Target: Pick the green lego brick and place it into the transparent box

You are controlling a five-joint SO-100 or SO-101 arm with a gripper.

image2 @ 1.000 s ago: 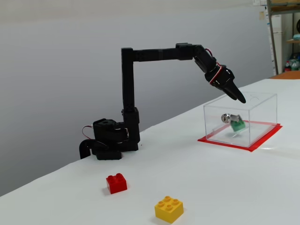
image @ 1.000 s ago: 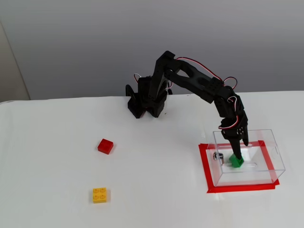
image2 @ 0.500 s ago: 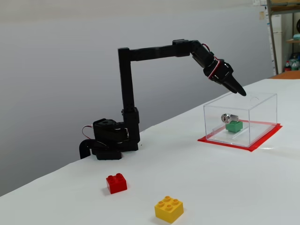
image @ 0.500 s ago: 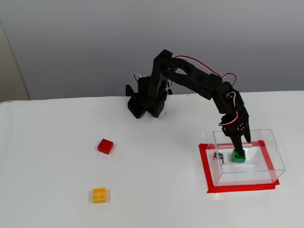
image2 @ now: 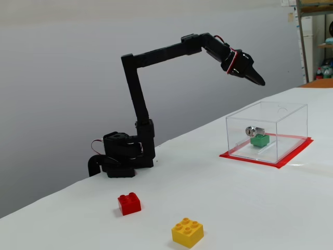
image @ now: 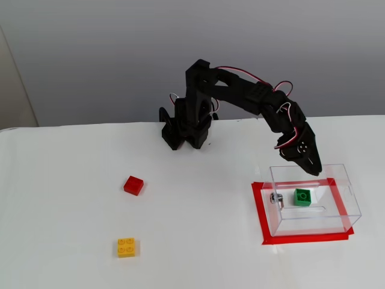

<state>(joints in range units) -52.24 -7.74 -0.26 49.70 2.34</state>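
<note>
Green lego brick (image: 302, 197) lies flat, studs up, on the floor of the transparent box (image: 343, 180), lower right of a fixed view; in the other fixed view the brick (image2: 259, 139) sits at mid-right, just behind the box's small metal fitting (image2: 252, 130). Nothing else in the box (image2: 291, 112). Box stands on a red tape rectangle (image: 258, 208) on the white table (image: 192, 241). Pincer (image: 314, 169) hangs above the box's back edge, clear of it, tips together, holding nothing; seen high above the box in the side view (image2: 257, 80). Red brick (image: 133, 185) and yellow brick (image: 126, 247) lie well apart, lower left of the frame.
</note>
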